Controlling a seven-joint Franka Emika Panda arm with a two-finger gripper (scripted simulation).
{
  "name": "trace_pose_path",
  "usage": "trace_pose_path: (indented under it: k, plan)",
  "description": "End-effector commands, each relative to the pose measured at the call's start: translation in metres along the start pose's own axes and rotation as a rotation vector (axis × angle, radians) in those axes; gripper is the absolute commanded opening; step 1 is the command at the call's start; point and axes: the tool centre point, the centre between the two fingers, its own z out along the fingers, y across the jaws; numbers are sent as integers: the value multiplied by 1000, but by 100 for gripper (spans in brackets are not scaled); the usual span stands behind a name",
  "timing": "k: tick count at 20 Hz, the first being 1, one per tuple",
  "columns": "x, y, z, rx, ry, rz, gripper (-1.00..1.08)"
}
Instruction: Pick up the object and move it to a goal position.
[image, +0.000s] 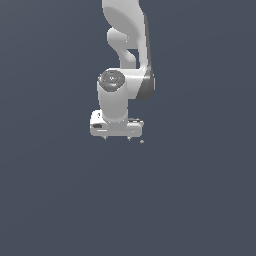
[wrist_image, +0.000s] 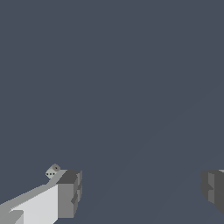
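The object (image: 142, 142) is a tiny pale speck on the dark floor, just to the exterior view's right of the white gripper (image: 117, 137). In the wrist view the object (wrist_image: 52, 170) looks like a small whitish-grey cube with dark dots. It sits just past the outer side of one grey finger (wrist_image: 69, 192), not between the two fingers. The other finger (wrist_image: 213, 187) stands far from the first, so the gripper (wrist_image: 141, 191) is open with nothing in the gap. Whether the finger touches the cube cannot be told.
The white arm (image: 125, 55) reaches down from the exterior view's top to the gripper. Around it lies only plain dark blue-grey floor (image: 60, 200).
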Motion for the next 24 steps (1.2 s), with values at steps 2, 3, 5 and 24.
trace_pose_path:
  k: [2,3,5,24]
  plan:
    - [-4,-11,8,-3,3,-73,100]
    - [-5,-15,11,-3,4,-99,100]
    - [-8,-23,18,-5,6,-158,100]
    - [-54,-114,75,-3,42,-767,100]
